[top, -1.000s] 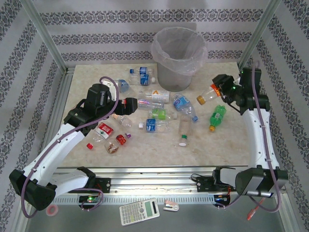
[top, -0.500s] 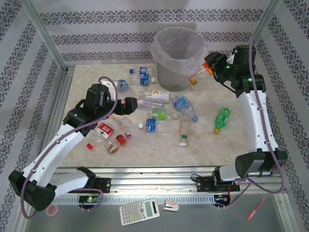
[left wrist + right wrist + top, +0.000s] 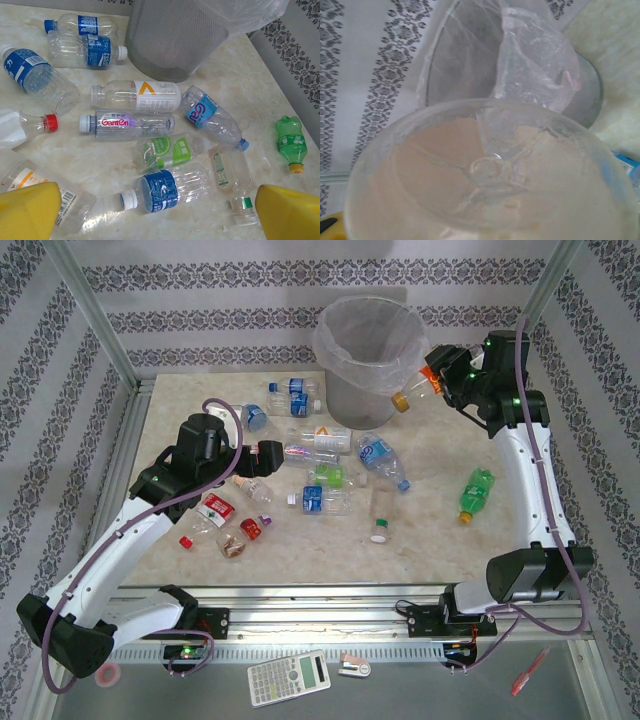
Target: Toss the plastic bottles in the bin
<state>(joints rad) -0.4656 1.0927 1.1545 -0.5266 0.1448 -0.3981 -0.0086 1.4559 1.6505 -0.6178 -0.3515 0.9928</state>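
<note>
The place looked like a robotics lab test cell, not a home. Bare aluminium posts (image 3: 95, 330) framed the workspace, and striped, patterned sheets (image 3: 250, 300) hung behind them as backdrop walls. A marble-look tabletop (image 3: 430, 540) lay inside the frame. Along its near edge ran a metal rail (image 3: 320, 625), with the left arm (image 3: 130, 530) and the right arm (image 3: 535, 500) bolted to it. A purple cable (image 3: 215, 410) looped loose along the left arm, and small green lights glowed near the grippers. On the grey ledge below the rail lay a calculator (image 3: 288, 677) and a pen (image 3: 528, 672). Bottles (image 3: 325, 444) lay scattered near a bag-lined bin (image 3: 365, 390), as in a staged trial.
</note>
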